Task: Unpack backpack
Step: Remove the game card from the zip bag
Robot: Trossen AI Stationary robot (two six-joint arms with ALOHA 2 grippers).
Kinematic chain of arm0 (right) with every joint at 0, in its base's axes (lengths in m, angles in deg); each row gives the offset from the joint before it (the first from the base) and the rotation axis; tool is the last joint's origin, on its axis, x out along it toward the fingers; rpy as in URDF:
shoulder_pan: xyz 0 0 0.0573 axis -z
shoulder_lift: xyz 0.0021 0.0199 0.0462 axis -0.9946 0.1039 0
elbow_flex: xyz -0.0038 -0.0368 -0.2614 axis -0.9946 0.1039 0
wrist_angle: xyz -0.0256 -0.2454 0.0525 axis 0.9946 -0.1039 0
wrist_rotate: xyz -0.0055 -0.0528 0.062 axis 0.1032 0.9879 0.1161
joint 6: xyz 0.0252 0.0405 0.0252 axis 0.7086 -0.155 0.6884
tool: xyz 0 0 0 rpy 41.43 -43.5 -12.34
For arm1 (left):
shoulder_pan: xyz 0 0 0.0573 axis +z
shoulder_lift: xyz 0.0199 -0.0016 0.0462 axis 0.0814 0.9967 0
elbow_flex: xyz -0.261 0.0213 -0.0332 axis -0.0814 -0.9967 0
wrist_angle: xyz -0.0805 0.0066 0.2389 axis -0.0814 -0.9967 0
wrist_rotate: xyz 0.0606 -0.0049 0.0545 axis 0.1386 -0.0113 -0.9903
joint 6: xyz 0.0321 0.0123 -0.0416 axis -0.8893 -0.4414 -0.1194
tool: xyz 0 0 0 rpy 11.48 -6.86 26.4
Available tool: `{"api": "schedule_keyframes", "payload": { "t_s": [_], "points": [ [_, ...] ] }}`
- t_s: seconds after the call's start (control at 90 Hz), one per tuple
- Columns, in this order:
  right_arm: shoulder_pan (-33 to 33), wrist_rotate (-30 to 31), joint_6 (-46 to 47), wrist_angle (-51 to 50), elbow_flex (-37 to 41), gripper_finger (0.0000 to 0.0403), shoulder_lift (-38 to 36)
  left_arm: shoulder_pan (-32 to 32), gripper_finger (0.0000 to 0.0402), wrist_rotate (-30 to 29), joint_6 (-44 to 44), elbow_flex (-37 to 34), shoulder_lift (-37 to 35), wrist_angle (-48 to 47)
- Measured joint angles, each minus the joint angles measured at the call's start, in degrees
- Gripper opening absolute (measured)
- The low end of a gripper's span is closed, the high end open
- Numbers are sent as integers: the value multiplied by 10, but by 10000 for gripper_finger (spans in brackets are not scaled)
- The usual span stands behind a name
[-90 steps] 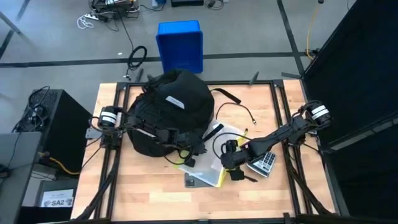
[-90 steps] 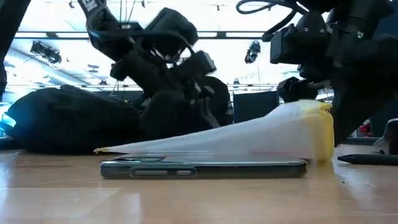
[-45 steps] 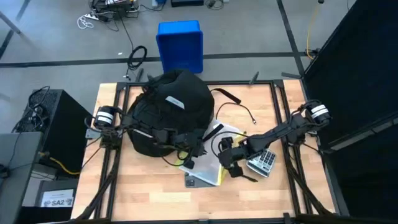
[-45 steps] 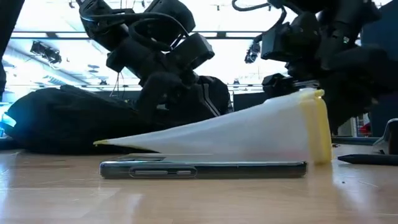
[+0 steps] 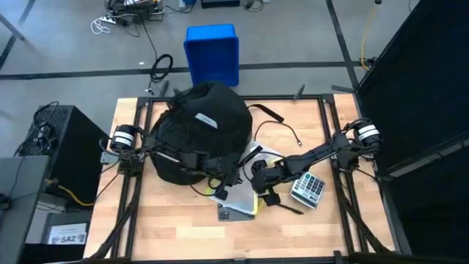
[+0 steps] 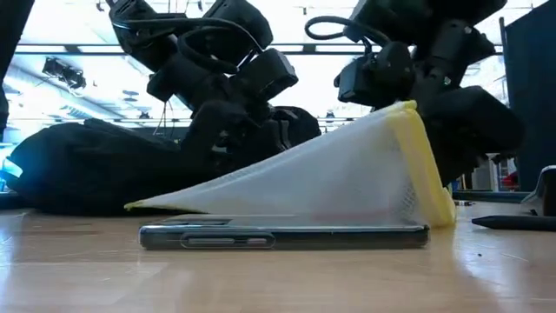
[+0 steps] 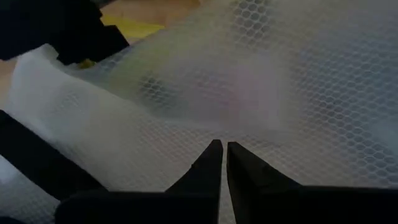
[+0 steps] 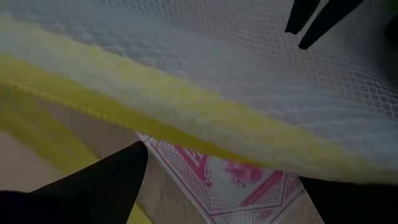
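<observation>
— What lies on your left side of the table?

— The backpack (image 5: 201, 132), black and rounded, sits on the left and far part of the wooden table (image 5: 168, 220), its small white label facing up. My left arm reaches across its near edge, and my left gripper (image 5: 229, 178) sits just off the bag's right corner, at the edge of a white mesh pouch (image 6: 339, 187).

— And the fingers there?

— Pressed together. In my left wrist view the two tips (image 7: 212, 163) meet with only a sliver between them, right against the mesh (image 7: 261, 87). I cannot tell whether any fabric is caught in that sliver.

— What is in the middle?

— The pouch, white netting with a yellow border. From table height it stands tilted like a tent, its yellow end (image 6: 421, 165) raised and the other end down on the wood. A dark phone (image 6: 285, 236) lies flat in front of it, touching the table.

— And your right side?

— My right gripper (image 5: 261, 179) is at the pouch's raised end. Its fingers are spread, with the yellow edge (image 8: 155, 106) running between them; inside the pouch a card with red print (image 8: 230, 183) shows. Further right a calculator (image 5: 308, 189) lies on the table, with a black pen (image 5: 286, 209) near it.
</observation>
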Motion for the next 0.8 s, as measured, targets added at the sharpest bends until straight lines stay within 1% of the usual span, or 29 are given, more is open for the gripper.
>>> {"api": "schedule_keyframes", "payload": {
  "t_s": [0.122, 0.256, 0.4, 0.511, 0.578, 0.656, 0.8],
  "points": [
    [0, 0, 24, -4, -3, 366, 1, 0, 0, 0, 0, 0, 0, -4],
    [0, 1, 92, -12, -4, 356, -1, 0, 0, 0, 0, 0, 0, -8],
    [-3, 21, 172, -15, -5, 352, -1, 0, 0, 0, 0, 0, 0, -10],
    [-3, 20, 204, -32, -26, 357, 1, 0, 0, 0, 0, 0, 0, -10],
    [-9, 17, 198, -45, -46, 362, 3, 0, 0, 0, 0, 0, 0, -11],
    [-19, 18, 163, -68, -75, 369, 7, 0, 0, 0, 0, 0, 0, -14],
    [-35, 54, 77, -102, -104, 382, 5, 0, 0, 0, 0, 0, 0, -25]
  ]
}}
